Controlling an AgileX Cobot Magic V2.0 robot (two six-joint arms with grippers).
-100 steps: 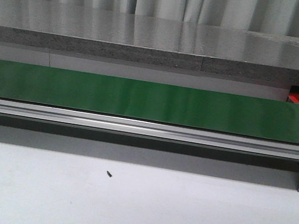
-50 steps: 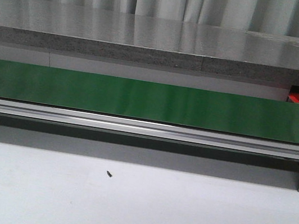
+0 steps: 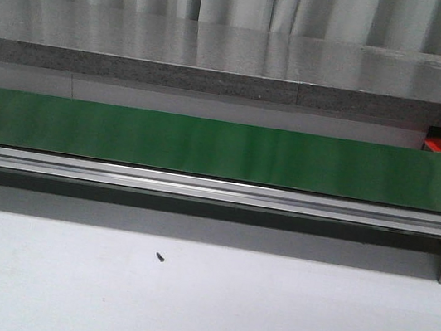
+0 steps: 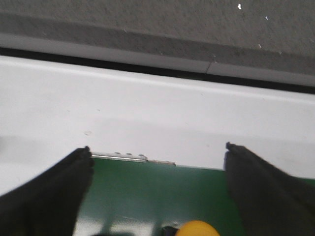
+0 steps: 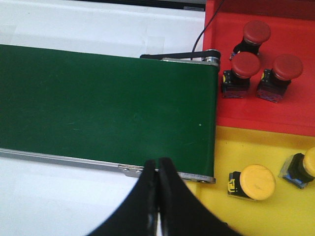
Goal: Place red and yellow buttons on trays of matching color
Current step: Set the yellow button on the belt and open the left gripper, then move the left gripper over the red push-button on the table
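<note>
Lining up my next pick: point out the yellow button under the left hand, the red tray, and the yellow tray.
yellow button [image 4: 197,228], left wrist view, on its domed cap.
red tray [image 5: 295,105], right wrist view, on bare floor.
yellow tray [image 5: 256,216], right wrist view, on bare floor.

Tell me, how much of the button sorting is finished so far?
Three red buttons already sit on the red tray, and two yellow buttons on the yellow tray. Nothing is held: the right gripper is shut and empty. The open left gripper hovers over the green belt, where one more yellow button remains.
</note>
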